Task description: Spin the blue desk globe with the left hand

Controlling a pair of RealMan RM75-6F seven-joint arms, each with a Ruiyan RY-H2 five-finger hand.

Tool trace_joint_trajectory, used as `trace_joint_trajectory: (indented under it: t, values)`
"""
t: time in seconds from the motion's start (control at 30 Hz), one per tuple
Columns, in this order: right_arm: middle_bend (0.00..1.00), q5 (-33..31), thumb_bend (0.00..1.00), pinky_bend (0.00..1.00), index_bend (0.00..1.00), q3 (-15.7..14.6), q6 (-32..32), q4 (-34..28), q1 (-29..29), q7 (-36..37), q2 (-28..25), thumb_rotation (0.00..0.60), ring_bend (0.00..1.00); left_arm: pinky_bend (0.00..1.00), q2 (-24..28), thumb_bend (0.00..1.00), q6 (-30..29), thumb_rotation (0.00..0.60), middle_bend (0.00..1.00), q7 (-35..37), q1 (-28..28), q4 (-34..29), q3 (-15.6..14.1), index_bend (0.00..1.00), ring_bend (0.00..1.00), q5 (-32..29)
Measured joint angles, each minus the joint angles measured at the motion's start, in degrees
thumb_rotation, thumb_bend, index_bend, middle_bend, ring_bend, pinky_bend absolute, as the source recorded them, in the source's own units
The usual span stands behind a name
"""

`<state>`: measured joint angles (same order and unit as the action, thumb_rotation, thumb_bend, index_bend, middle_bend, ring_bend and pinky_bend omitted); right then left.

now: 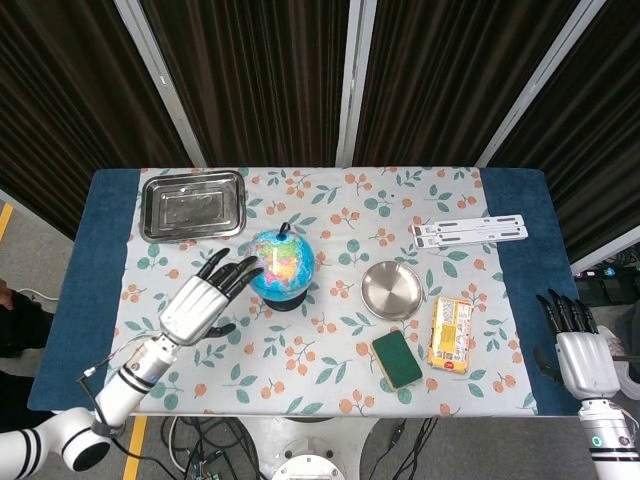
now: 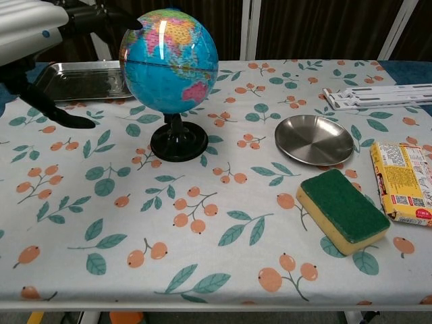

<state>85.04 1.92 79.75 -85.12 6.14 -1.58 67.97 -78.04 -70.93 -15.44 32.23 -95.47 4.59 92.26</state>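
Standing upright on its black round base near the middle of the bench [image 1: 110,250], the blue desk globe [image 1: 281,262] sits on the leaf-and-berry patterned cloth, a little left of centre in the head view. The left robot hand [image 1: 200,297] hangs just beside the globe on its left, palm down, fingers spread and stretched toward the sphere, holding nothing. From the head view the dark fingertips [image 1: 246,267] reach right up to the globe's left side; the chest view shows them at the upper left of the ball, but whether they actually touch the surface or stop just short is hard to tell. The thumb points down toward the cloth, apart from the other fingers.

The right robot hand [image 1: 578,350] rests well apart from everything, off the right edge of the bench, fingers extended and slightly apart, with nothing in it.

Behind the globe and to its left, at the far left corner, lies a rectangular metal tray [image 1: 192,204]. To the right of the globe sits a round metal dish [image 1: 392,290]. Near the front of that dish lies a green sponge [image 1: 397,359] with a yellow underside, and just beside it on the right a yellow packet [image 1: 451,333] lies flat. Toward the far right of the bench lies a long white folding stand [image 1: 470,231]. Dark curtains hang behind the bench.
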Motion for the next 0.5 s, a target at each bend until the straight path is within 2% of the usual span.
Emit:
trace_joint_trajectory:
  t: [0.17, 0.4, 0.5]
  values:
    - [0.00, 0.0, 0.30, 0.00, 0.00, 0.0, 0.0, -0.1, 0.0, -0.2, 0.0, 0.600, 0.00, 0.12, 0.1, 0.01, -1.9, 0.600, 0.08, 0.6, -0.8, 0.6, 0.2, 0.09, 0.24, 0.1]
    - [0.00, 0.0, 0.30, 0.00, 0.00, 0.0, -0.1, -0.2, 0.1, -0.4, 0.1, 0.600, 0.00, 0.10, 0.2, 0.01, -5.3, 0.600, 0.06, 2.3, -1.9, 1.3, 0.2, 0.09, 0.06, 2.5]
    - [0.00, 0.1, 0.30, 0.00, 0.00, -0.1, -0.2, -0.3, 0.1, -0.6, 0.1, 0.600, 0.00, 0.09, -0.1, 0.01, -5.8, 0.600, 0.06, 3.3, -1.5, 1.7, -0.1, 0.09, 0.05, 4.7]
